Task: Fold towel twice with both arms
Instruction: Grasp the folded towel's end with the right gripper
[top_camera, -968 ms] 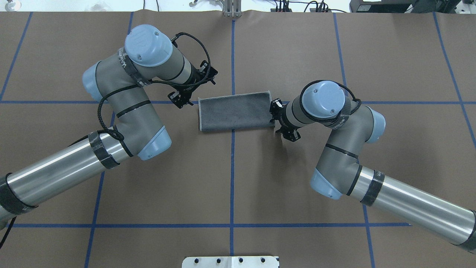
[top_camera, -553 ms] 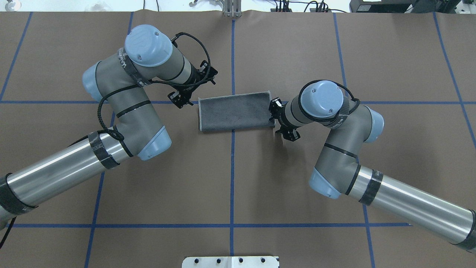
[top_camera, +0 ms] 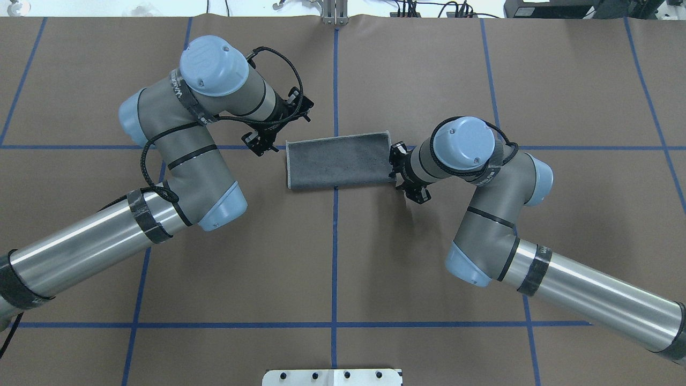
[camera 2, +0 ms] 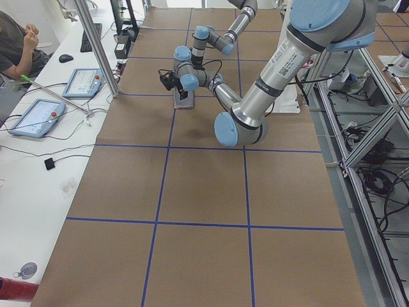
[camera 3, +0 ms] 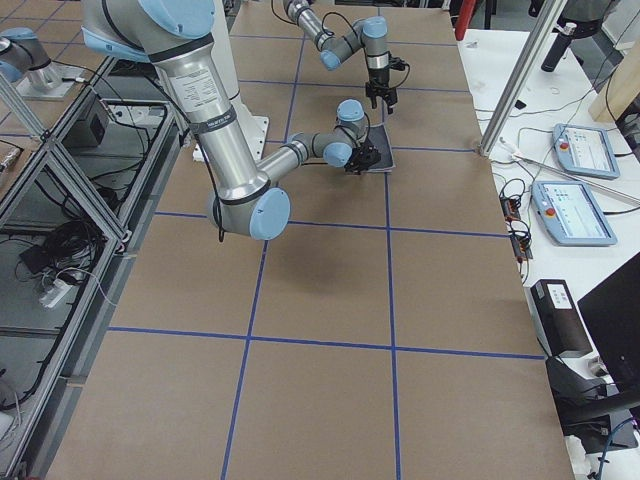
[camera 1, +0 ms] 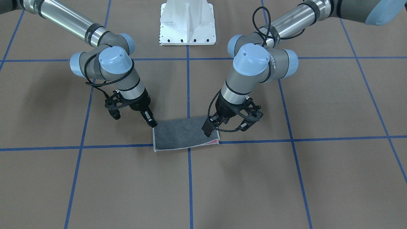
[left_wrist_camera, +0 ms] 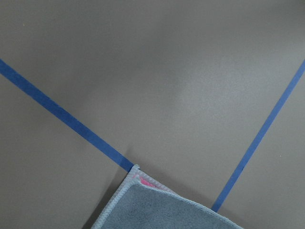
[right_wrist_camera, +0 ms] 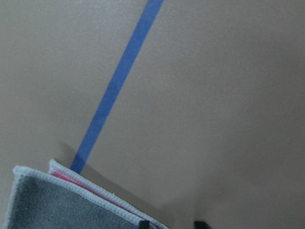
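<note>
Flanking one folded towel (top_camera: 337, 161), two arms (top_camera: 182, 155), right claw (camera 1: 152, 123) parted, left claw (camera 1: 207, 129) unclear.

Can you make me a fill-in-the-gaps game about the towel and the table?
The towel lies folded with its ___ face up. A thin strip of ___ peeks out between its layers. The tape lines on the brown table are ___.
Missing words: grey, pink, blue.
</note>
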`<control>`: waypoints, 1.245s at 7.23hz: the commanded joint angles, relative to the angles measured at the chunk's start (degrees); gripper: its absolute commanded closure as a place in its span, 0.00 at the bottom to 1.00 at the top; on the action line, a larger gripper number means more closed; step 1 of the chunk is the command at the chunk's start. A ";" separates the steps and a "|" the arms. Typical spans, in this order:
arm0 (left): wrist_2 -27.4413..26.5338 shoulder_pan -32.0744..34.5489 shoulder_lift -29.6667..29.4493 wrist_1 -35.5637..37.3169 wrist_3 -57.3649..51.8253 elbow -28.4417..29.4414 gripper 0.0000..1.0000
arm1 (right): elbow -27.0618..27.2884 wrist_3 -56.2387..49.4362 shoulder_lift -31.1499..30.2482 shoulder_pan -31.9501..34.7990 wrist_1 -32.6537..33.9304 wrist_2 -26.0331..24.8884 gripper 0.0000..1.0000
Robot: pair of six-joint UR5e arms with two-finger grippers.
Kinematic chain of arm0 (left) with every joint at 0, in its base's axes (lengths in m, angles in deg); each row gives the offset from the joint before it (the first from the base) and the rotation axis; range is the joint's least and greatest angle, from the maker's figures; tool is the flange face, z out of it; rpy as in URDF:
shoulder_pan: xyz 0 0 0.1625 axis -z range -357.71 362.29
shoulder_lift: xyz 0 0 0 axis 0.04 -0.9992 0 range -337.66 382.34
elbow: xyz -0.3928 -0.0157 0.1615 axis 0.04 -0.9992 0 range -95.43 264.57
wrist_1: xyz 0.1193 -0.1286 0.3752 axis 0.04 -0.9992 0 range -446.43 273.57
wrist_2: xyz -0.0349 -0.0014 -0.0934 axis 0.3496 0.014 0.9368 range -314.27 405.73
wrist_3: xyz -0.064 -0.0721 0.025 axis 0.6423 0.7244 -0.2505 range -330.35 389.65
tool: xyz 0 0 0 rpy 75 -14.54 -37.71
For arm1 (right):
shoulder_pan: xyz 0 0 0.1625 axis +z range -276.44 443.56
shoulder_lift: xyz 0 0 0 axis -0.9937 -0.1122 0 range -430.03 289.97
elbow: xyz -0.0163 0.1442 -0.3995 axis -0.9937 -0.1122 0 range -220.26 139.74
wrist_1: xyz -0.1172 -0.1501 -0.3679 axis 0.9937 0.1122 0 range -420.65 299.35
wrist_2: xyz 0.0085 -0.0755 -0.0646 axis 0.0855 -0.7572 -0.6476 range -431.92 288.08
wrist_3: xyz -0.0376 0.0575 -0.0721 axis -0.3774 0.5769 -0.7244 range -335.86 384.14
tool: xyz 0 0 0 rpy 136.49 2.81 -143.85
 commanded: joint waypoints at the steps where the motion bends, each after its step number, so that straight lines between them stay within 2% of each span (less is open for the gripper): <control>1: 0.00 -0.06 0.09 0.00 0.00 -0.06 0.00 | 0.51 -0.01 0.55 0.15 0.03 0.17 1.00; 7: 0.00 -0.06 0.09 0.18 0.79 -0.50 0.00 | 1.22 -0.10 0.29 0.77 0.21 1.22 1.00; 9: 0.00 -0.06 0.09 0.18 0.79 -0.59 0.00 | 3.57 -0.01 -0.67 0.86 0.47 4.20 1.00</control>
